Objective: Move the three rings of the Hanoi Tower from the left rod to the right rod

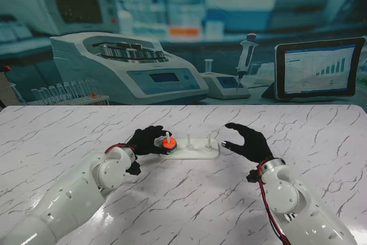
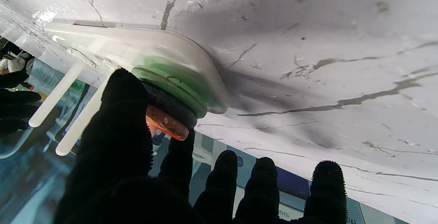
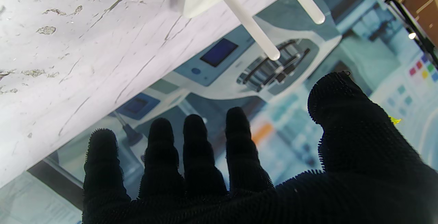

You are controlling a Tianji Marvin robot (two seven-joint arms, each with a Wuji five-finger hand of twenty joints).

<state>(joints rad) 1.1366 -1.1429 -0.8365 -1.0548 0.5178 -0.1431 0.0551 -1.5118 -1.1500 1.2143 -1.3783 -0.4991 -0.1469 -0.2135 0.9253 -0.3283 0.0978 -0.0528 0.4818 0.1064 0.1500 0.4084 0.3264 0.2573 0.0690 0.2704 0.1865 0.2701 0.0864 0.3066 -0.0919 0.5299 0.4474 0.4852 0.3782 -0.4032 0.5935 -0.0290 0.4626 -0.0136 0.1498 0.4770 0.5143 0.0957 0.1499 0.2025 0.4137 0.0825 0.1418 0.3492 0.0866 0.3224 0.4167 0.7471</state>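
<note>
A white base point(image 1: 198, 153) carries three white rods. On the left rod point(image 1: 167, 135) sits a stack: a green ring point(image 2: 171, 80) lowest, a dark ring point(image 2: 174, 106) on it, an orange ring point(image 1: 168, 144) on top. My left hand point(image 1: 148, 140), in a black glove, is at that rod, its thumb and forefinger open around the orange ring point(image 2: 167, 124), which rests on the stack. The middle rod point(image 1: 188, 140) and right rod point(image 1: 208, 139) are bare. My right hand point(image 1: 248, 142) hovers open just right of the base, fingers spread, holding nothing.
The white marble table point(image 1: 183, 199) stretches around the base on all sides. A lab backdrop with a printed centrifuge point(image 1: 126, 67) and a tablet point(image 1: 319, 68) stands along the far edge. Both forearms lie over the table's near part.
</note>
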